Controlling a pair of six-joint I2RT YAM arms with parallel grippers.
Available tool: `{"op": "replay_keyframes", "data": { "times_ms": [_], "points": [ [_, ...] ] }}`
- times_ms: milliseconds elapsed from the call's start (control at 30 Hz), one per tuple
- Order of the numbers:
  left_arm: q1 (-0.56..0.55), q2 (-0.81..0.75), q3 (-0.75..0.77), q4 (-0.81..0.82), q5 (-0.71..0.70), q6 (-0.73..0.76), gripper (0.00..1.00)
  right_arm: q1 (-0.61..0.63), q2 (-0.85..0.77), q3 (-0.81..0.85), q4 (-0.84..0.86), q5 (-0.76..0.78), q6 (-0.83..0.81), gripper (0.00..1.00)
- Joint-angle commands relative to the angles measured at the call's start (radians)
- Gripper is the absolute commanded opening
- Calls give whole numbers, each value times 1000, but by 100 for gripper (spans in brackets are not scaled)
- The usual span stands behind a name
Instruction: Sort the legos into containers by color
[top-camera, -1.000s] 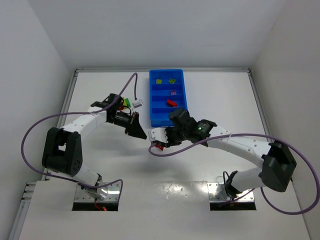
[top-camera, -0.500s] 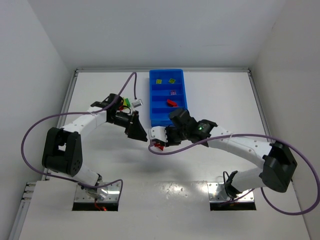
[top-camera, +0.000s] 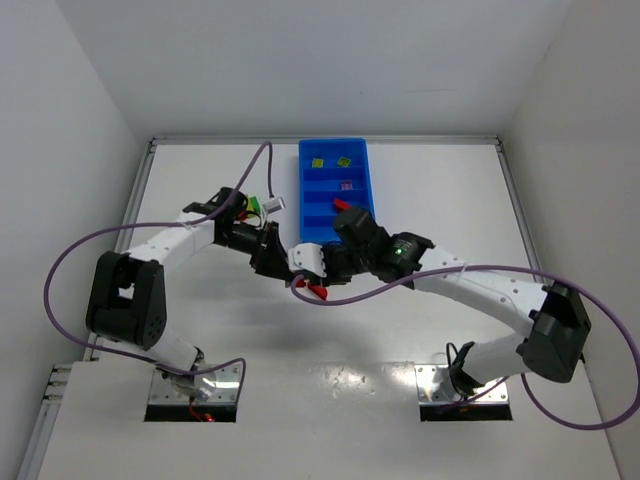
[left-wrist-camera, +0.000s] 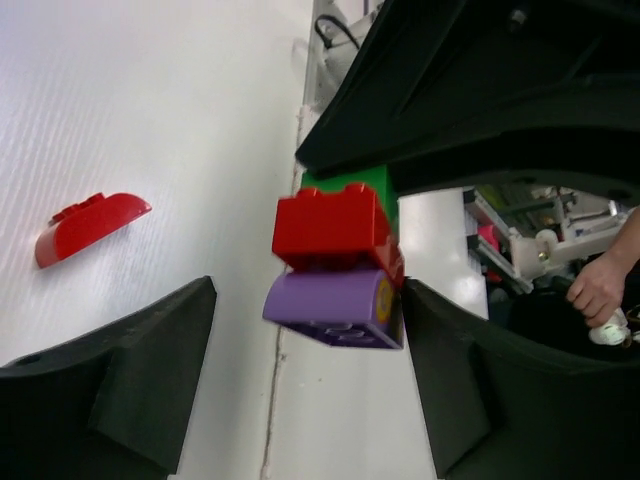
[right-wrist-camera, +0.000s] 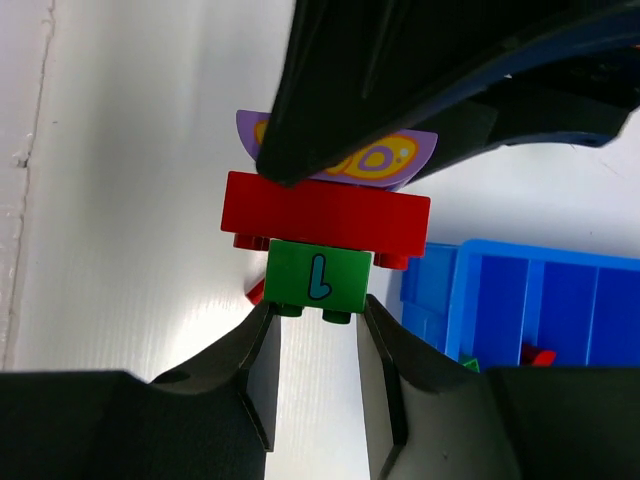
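My right gripper (right-wrist-camera: 318, 330) is shut on the green brick (right-wrist-camera: 318, 283) at one end of a stacked lego cluster. A red brick (right-wrist-camera: 325, 215) and a purple brick (left-wrist-camera: 330, 305) follow on the stack, held above the table just in front of the blue tray (top-camera: 337, 195). My left gripper (left-wrist-camera: 310, 330) stands open around the purple end, with a gap on one side and the other finger (left-wrist-camera: 450, 370) close against it. Both grippers meet at the cluster (top-camera: 296, 266). A loose curved red lego (left-wrist-camera: 90, 225) lies on the table below.
The tray's compartments hold two yellow-green legos (top-camera: 318, 162), a purple one (top-camera: 347, 185) and a red one (top-camera: 340, 204). More green and red legos (top-camera: 258, 206) lie left of the tray by the left arm. A purple cable (top-camera: 330, 298) loops under the right arm.
The left gripper went from shut to open and is now around the cluster's purple end. The right gripper carried the cluster a little left to meet it.
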Motion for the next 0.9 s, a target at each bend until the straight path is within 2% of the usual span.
{"op": "replay_keyframes", "data": {
  "times_ms": [0,100,133,200,233,300,367,667,867],
  "points": [
    [5,13,39,27,84,19,80,19,17,48,44,-39,25,0],
    [5,13,39,27,101,19,55,28,28,48,62,-18,25,0],
    [5,13,39,27,101,19,42,28,28,48,63,-8,25,0],
    [5,3,29,27,101,29,31,28,28,48,63,5,25,0],
    [5,-9,29,27,101,29,21,28,28,37,73,21,25,0],
    [5,-9,20,27,101,29,13,18,28,22,73,50,25,0],
    [5,-21,9,27,90,29,9,9,17,-7,64,77,25,0],
    [23,-30,-12,27,60,47,8,-28,-125,-139,32,140,58,0],
    [23,37,92,39,-9,30,8,-38,-164,-176,-11,159,149,0]
  ]
}}
